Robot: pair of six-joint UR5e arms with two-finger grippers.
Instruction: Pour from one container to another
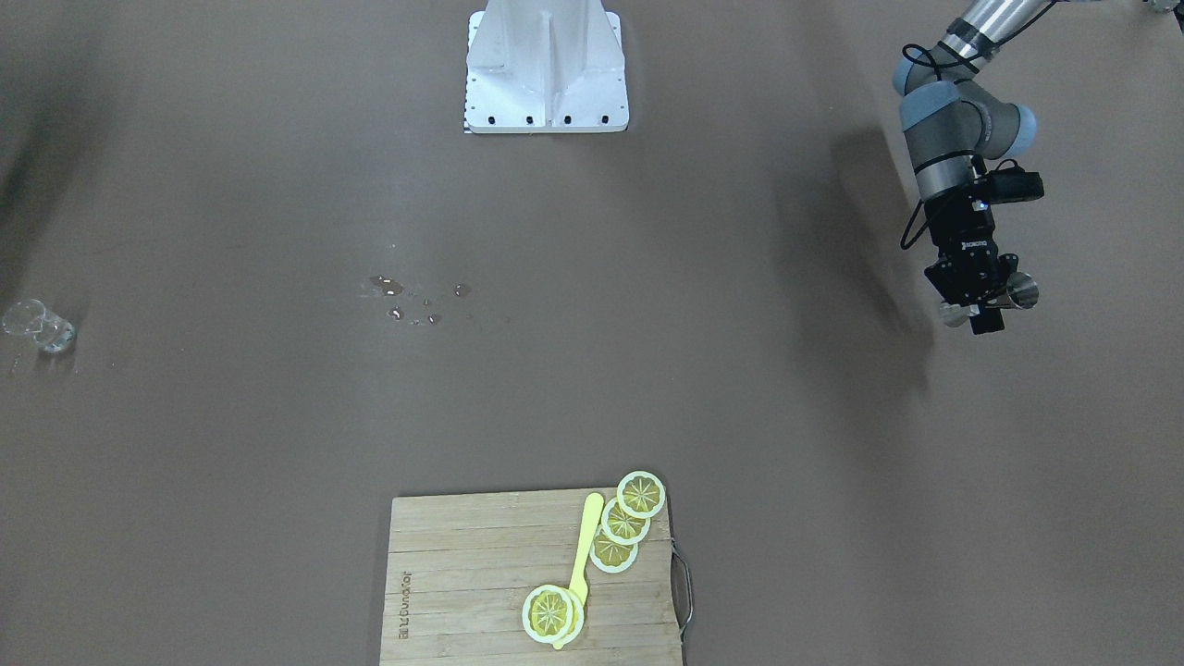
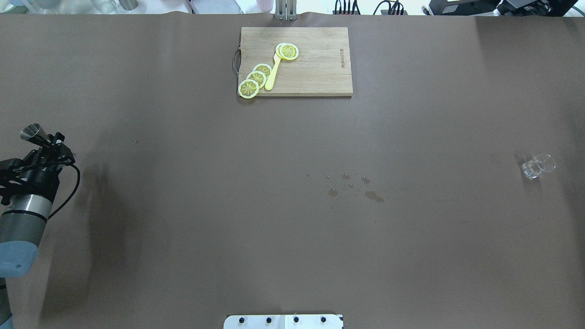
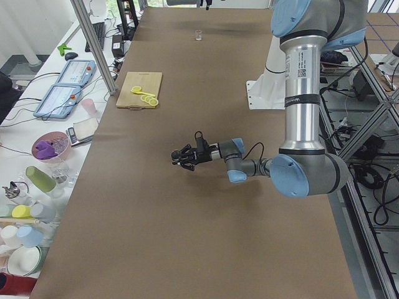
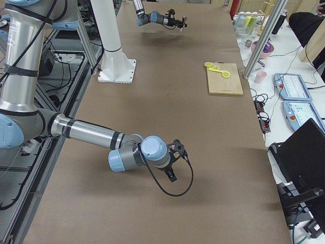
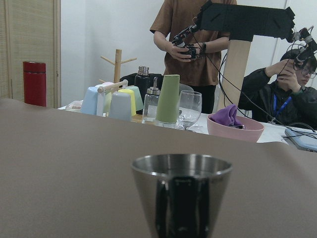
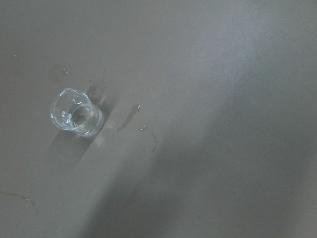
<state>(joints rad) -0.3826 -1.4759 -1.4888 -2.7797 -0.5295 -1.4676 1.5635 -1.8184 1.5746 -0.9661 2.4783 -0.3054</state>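
While the left hand (image 1: 982, 303) grips the steel jigger (image 1: 1020, 294) upright above the left end of the table (image 1: 647, 388), the glass (image 2: 535, 166) stands well apart near the right end; that long carry could slosh contents out early. The right hand (image 4: 175, 154) is open.

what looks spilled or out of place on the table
A scatter of clear liquid droplets lies in the middle of the brown table, far from both containers, so it looks spilled. More wet streaks sit beside the small clear glass. The left hand grips the steel jigger.
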